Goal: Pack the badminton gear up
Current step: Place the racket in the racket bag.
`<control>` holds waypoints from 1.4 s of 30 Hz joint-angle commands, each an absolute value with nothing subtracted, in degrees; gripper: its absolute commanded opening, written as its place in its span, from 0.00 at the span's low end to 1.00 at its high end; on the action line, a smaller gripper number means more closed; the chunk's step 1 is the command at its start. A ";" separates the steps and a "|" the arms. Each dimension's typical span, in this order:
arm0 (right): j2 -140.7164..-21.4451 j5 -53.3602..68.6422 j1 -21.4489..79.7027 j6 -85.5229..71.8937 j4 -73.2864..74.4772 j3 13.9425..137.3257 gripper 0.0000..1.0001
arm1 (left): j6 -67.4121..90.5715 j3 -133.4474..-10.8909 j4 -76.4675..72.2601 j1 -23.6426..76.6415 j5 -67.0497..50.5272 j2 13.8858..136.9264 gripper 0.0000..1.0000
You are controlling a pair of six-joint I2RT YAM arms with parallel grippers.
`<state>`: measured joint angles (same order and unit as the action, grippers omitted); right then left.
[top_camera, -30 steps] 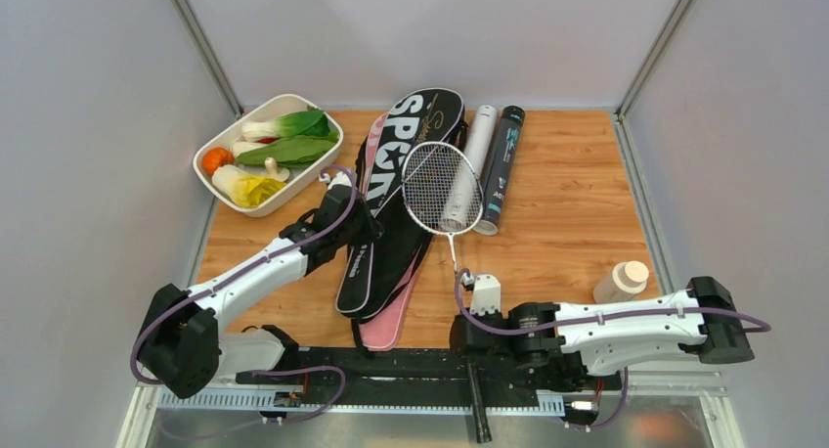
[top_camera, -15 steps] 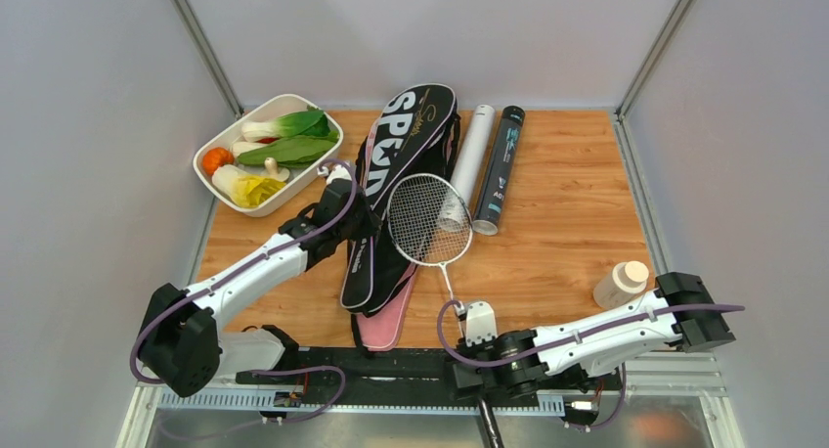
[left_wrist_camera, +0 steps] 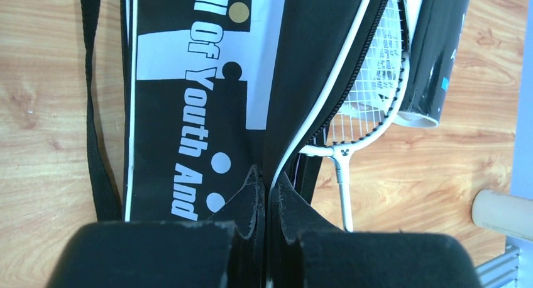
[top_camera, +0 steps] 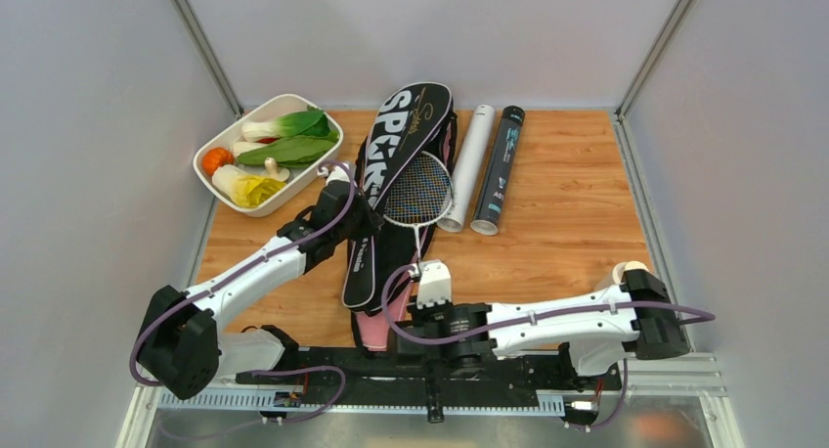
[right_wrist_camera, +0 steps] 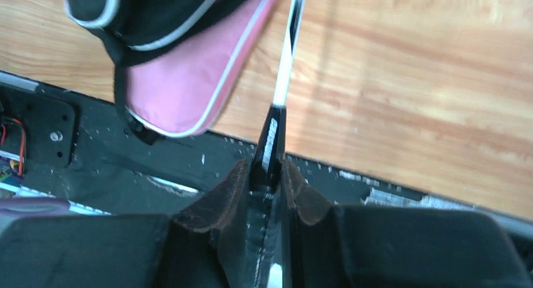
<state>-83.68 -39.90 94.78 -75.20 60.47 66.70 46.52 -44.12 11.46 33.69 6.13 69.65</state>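
The black "SPORT" cover (top_camera: 406, 140) lies mid-table on top of a pink cover (top_camera: 376, 326). My left gripper (top_camera: 366, 225) is shut on the black cover's zipper edge (left_wrist_camera: 269, 184) and holds the flap up. A white racket's head (top_camera: 418, 187) lies partly under that flap, as the left wrist view (left_wrist_camera: 372, 93) also shows. My right gripper (top_camera: 426, 277) is shut on the racket's black handle (right_wrist_camera: 269, 168), and its shaft (right_wrist_camera: 286, 55) runs away past the pink cover (right_wrist_camera: 182, 87). A white tube (top_camera: 467, 164) and a black tube (top_camera: 496, 164) lie side by side to the right.
A white dish of vegetables (top_camera: 293, 189) stands at the back left. A small white bottle with a tan cap (top_camera: 624, 269) stands at the right, partly behind my right arm. The racket handle sticks out over the black rail (top_camera: 547, 365) at the near edge.
My right arm has swung left with the racket, and its head has slid from over the tubes to under the black cover's lifted flap. The left gripper has held its grip.
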 commanded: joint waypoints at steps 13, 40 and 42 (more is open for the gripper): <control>-92.78 -46.47 77.35 -43.57 36.45 76.59 0.19 | 47.17 -40.21 6.48 33.71 -1.21 67.77 0.00; -66.70 -5.48 65.36 -54.22 -11.29 23.90 0.64 | 47.91 -39.41 5.48 33.67 -3.01 69.18 0.00; -67.26 -5.94 65.20 -54.49 -12.32 23.91 0.64 | 48.04 -39.31 5.35 33.66 -3.27 69.17 0.00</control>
<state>-66.13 -7.81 65.69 -54.96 -4.40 23.07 47.09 -39.31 7.75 33.39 -1.08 69.23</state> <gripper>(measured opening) 0.642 0.030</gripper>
